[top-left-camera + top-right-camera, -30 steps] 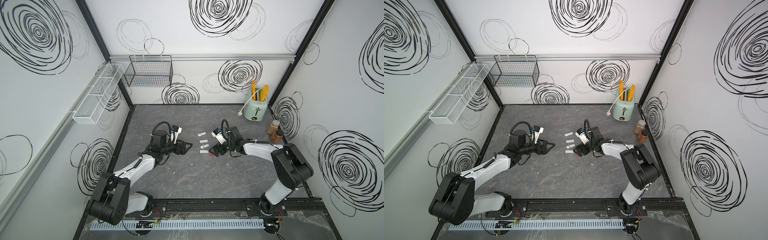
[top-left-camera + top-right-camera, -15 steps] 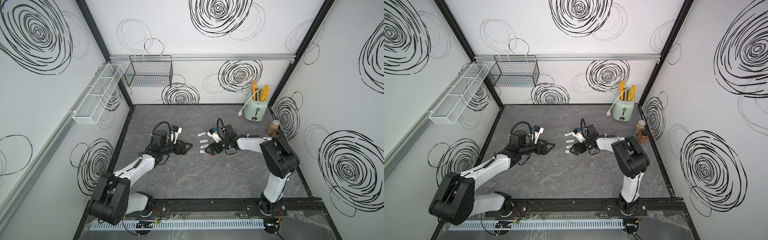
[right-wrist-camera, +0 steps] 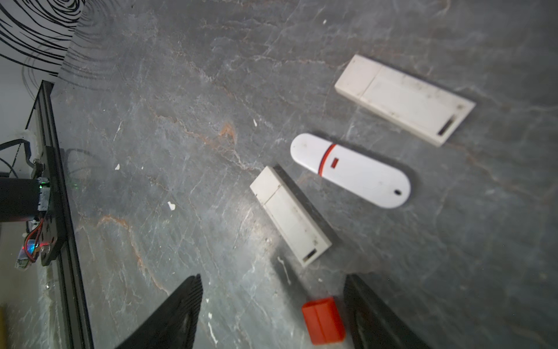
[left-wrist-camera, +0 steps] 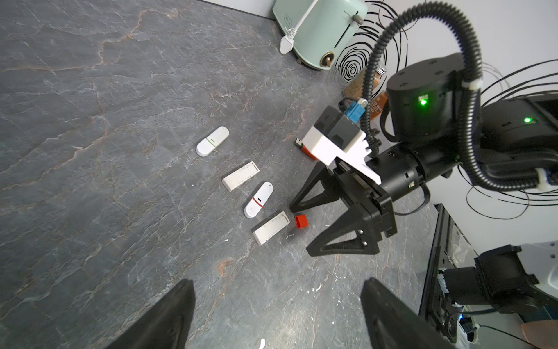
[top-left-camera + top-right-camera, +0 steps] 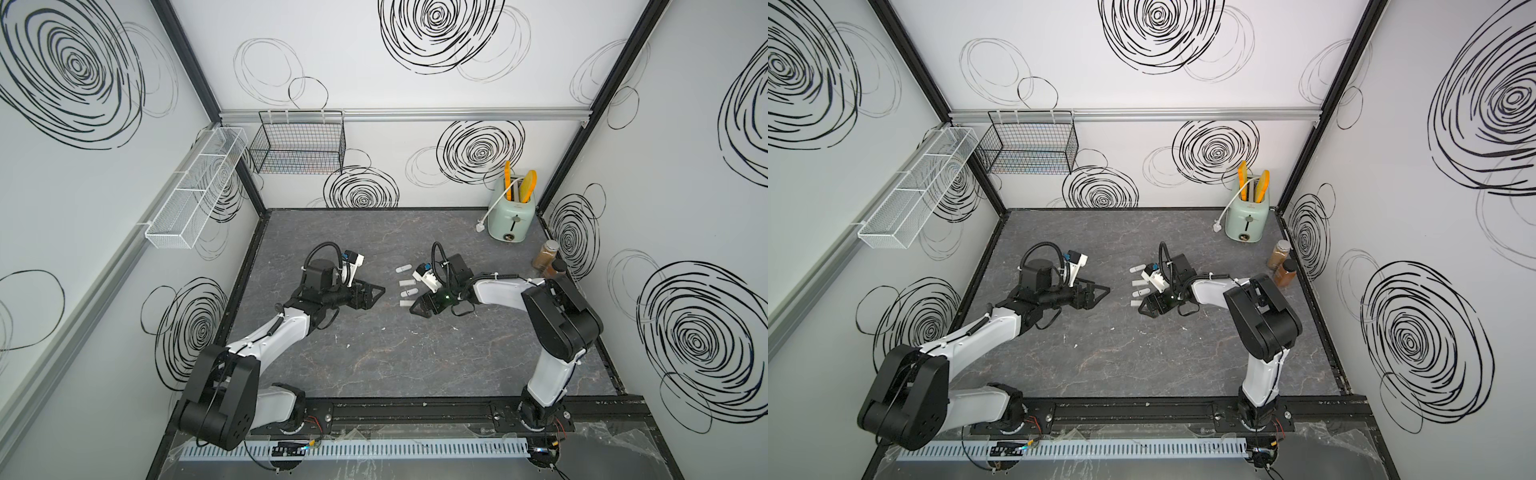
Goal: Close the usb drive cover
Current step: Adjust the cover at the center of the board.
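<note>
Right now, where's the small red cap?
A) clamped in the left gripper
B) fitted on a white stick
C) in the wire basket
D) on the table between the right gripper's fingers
D: the red cap lies loose on the table between the spread fingers of the right gripper, whose jaws are not closed on it.

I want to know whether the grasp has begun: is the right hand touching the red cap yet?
Apart. The left wrist view shows bare table between the red cap and both fingers of the open right hand.
</note>
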{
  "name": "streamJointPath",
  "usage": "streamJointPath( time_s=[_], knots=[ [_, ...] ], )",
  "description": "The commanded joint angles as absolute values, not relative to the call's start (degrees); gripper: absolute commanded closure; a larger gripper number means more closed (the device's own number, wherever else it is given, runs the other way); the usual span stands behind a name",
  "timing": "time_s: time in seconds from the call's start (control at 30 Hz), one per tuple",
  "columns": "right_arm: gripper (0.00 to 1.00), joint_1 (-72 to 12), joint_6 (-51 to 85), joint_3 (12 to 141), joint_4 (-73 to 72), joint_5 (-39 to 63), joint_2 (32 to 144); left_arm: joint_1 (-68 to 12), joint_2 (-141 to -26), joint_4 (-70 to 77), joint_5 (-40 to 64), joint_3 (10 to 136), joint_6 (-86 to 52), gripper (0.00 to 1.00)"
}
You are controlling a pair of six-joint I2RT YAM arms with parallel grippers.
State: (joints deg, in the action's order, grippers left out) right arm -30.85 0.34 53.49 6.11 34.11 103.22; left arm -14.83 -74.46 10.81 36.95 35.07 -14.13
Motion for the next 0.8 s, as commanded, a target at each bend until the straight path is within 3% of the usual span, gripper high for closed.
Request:
streamJointPath(
  time_s=[0.0, 0.77],
  knots=[
    [0.23, -31.63, 0.61, 51.41, 10.66, 32.97, 101.63, -14.43, -74.26, 11.97, 36.82, 36.65, -13.09, 0.09],
    [0.24, -38.99, 6.39, 45.13, 12.08, 28.23, 94.11, -14.75, -73.83, 12.34, 37.11, 36.3, -12.88, 0.09]
  ],
)
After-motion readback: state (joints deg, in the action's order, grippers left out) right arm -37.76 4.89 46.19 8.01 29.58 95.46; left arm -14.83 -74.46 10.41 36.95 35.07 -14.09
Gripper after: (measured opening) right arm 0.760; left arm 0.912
